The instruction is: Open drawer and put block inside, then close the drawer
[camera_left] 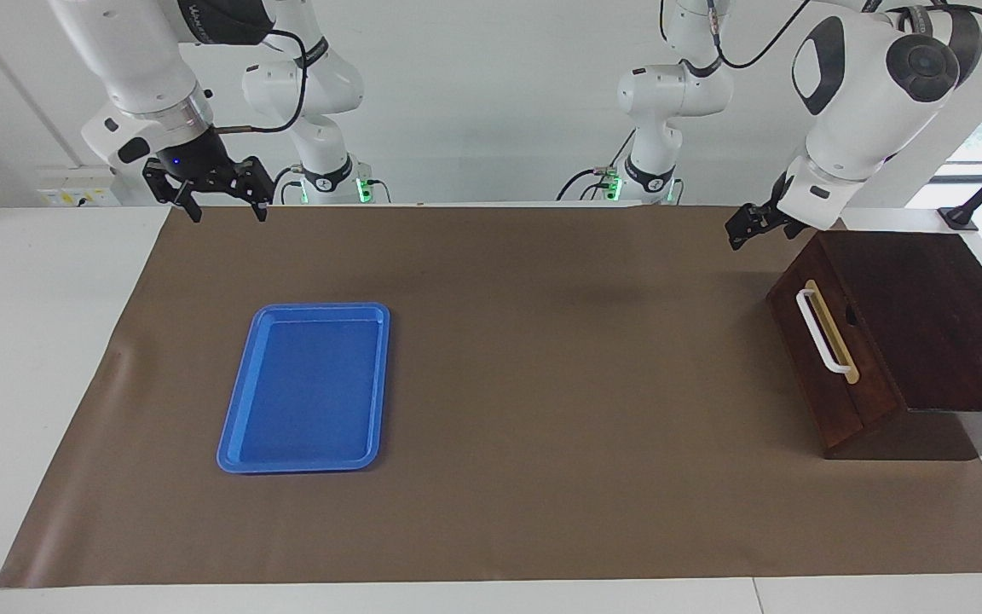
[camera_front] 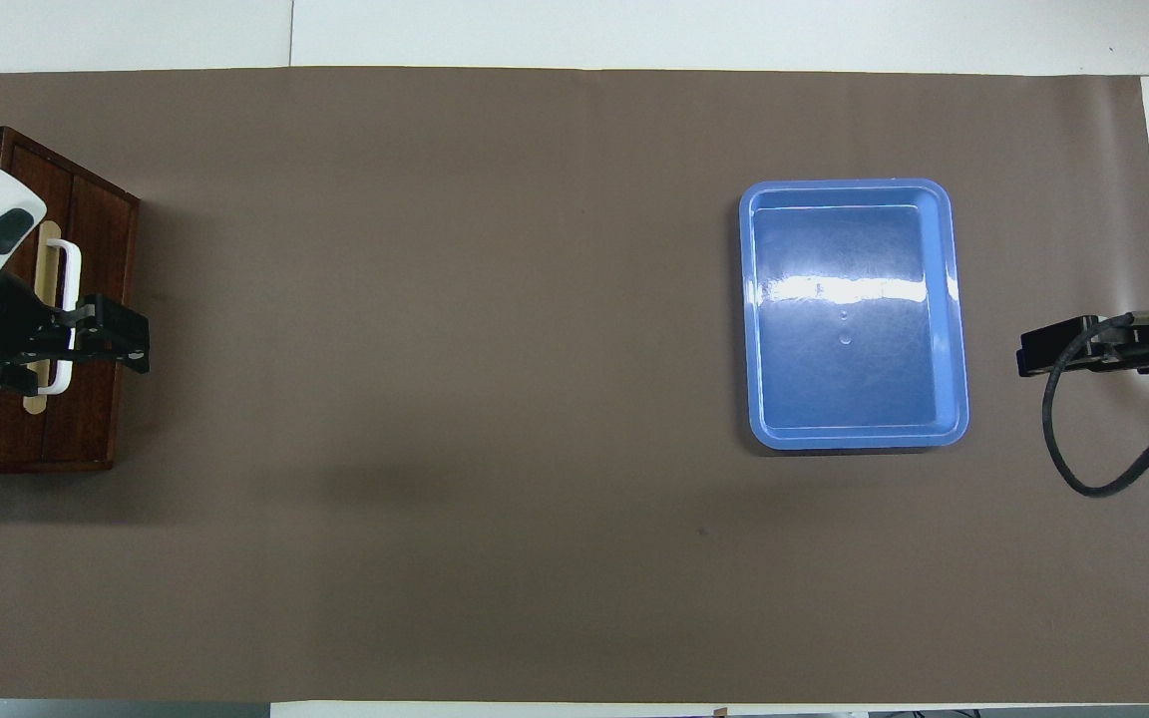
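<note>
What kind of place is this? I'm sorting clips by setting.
Probably a robotics lab, a staged test bench. Two white robot arms stand at a white table covered by a brown mat, which carries just a blue tray and a closed wooden drawer box. Bare white walls surround it.

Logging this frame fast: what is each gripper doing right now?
Left gripper: up beside the drawer, fingers open.
Right gripper: open, holding nothing, waiting.

One drawer [camera_left: 828, 341] in its box, one blue tray [camera_left: 305, 388], one brown mat [camera_left: 542, 409], and two grippers are visible.
</note>
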Motion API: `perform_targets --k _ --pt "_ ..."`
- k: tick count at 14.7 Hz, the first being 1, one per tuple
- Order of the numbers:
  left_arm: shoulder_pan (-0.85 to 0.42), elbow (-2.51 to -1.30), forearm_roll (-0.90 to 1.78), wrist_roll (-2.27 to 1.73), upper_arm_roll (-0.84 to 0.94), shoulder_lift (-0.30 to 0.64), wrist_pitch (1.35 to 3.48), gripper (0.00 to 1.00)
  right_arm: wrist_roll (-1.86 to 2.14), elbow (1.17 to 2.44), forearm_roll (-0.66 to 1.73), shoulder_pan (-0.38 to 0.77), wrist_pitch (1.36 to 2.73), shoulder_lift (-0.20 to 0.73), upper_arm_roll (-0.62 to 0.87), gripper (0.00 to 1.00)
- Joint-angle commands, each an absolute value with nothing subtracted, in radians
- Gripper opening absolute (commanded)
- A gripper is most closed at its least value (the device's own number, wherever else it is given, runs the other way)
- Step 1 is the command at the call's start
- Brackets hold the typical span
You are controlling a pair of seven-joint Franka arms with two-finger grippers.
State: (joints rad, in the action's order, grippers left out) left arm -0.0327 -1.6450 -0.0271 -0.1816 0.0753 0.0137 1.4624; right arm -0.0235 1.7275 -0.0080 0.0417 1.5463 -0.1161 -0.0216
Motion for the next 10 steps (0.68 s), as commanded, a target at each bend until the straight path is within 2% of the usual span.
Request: perform_targets --k 1,10 --pt "0.017 -1.609 -0.014 -0.13 0.104 0.02 1.413 1.0 0.002 1.747 -0.023 0.025 1.542 -0.137 -0.009 1.0" --pt "0.041 -1.614 -0.014 -0.075 0.155 0.008 1.427 1.0 0.002 1.747 -0.023 0.025 1.54 -0.137 -0.009 1.0"
